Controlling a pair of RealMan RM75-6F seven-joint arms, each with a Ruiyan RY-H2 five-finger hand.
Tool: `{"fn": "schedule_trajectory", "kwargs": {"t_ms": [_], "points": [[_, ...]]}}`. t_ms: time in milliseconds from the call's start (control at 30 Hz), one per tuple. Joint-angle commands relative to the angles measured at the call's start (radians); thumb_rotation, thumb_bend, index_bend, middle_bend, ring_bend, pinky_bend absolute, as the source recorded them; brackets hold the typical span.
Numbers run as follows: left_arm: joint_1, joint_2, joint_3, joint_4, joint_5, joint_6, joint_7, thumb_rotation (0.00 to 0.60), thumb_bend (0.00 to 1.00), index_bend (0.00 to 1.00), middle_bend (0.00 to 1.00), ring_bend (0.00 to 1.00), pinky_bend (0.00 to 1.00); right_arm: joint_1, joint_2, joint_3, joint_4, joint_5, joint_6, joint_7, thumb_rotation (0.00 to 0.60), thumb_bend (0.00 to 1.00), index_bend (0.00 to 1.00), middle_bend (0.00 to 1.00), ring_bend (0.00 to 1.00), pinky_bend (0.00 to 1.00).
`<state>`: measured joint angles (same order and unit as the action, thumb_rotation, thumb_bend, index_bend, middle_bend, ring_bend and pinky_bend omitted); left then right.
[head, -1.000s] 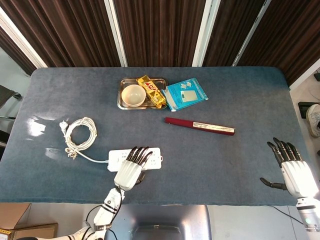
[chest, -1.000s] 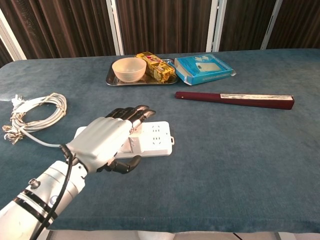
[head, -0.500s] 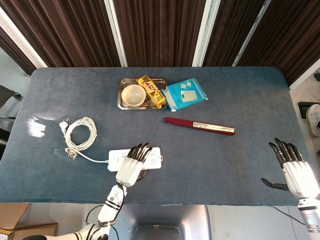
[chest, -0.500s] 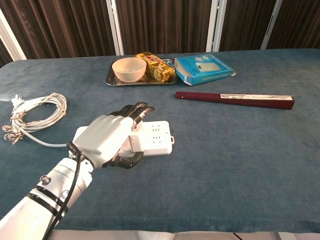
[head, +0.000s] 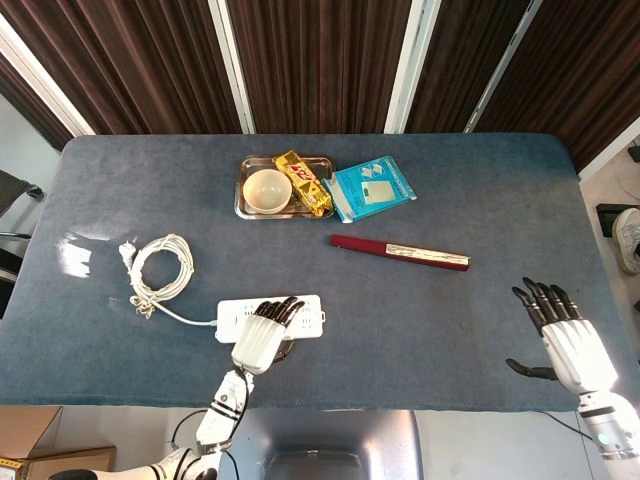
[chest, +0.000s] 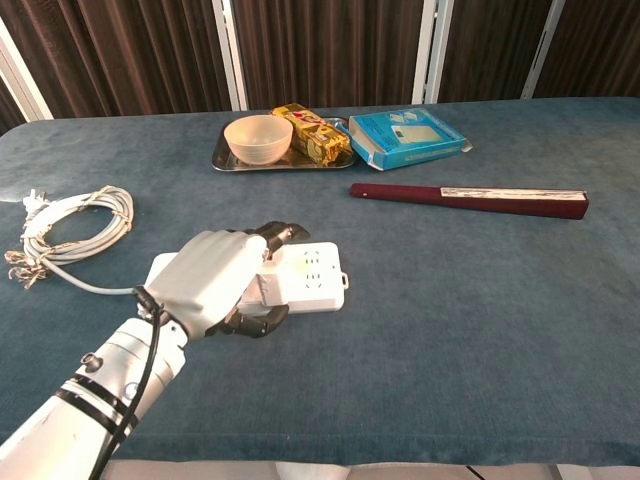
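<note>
The left hand (chest: 215, 280) lay closed over the power strip (chest: 300, 275), which rested unlifted on the bench (chest: 450, 300) at 6 o'clock of the tray (head: 245, 205); the right hand (head: 560, 335) hovered spread wide, empty, at 3 o'clock.

The head view looks steeply down on the whole table (head: 480, 200); the chest view looks low and nearer across it.

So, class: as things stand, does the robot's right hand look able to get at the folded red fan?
Probably yes. The right hand is open, holding nothing, and only bare table lies between it and the fan; whether the arm stretches that far is uncertain.
</note>
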<state>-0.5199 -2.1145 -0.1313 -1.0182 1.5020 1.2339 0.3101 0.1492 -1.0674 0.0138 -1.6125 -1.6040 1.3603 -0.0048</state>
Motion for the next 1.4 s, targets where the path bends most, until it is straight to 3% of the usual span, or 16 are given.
{"fn": "schedule_trajectory", "kwargs": {"t_ms": [33, 333, 533, 733, 967, 1400], "points": [[-0.002, 0.0, 0.004, 0.002, 0.003, 0.003, 0.0, 0.6, 0.39, 0.23, 0.29, 0.31, 0.44, 0.054, -0.026, -0.003, 0.002, -0.047, -0.054, -0.023, 0.6, 0.17, 0.0, 0.0, 0.0, 0.0], [-0.012, -0.008, 0.017, 0.023, 0.034, 0.04, -0.053, 0.6, 0.42, 0.31, 0.38, 0.38, 0.51, 0.214, -0.168, 0.011, 0.067, -0.113, -0.222, -0.097, 0.599, 0.37, 0.0, 0.0, 0.0, 0.0], [-0.015, -0.003, 0.016, 0.02, 0.041, 0.058, -0.074, 0.6, 0.43, 0.33, 0.41, 0.4, 0.52, 0.272, -0.266, 0.018, 0.1, -0.111, -0.277, -0.17, 0.599, 0.41, 0.01, 0.01, 0.0, 0.0], [-0.011, 0.002, 0.025, 0.022, 0.042, 0.064, -0.075, 0.6, 0.43, 0.33, 0.41, 0.4, 0.52, 0.318, -0.364, 0.003, 0.15, -0.129, -0.312, -0.201, 0.597, 0.58, 0.09, 0.06, 0.0, 0.0], [-0.01, -0.005, 0.038, 0.025, 0.055, 0.077, -0.079, 0.6, 0.44, 0.33, 0.41, 0.4, 0.52, 0.372, -0.485, 0.008, 0.219, -0.119, -0.353, -0.218, 0.597, 0.78, 0.09, 0.06, 0.0, 0.0], [-0.008, -0.033, 0.05, 0.074, 0.065, 0.093, -0.105, 0.6, 0.45, 0.34, 0.41, 0.4, 0.52, 0.461, -0.664, 0.042, 0.31, -0.022, -0.462, -0.29, 0.595, 0.85, 0.09, 0.06, 0.0, 0.0]]}}
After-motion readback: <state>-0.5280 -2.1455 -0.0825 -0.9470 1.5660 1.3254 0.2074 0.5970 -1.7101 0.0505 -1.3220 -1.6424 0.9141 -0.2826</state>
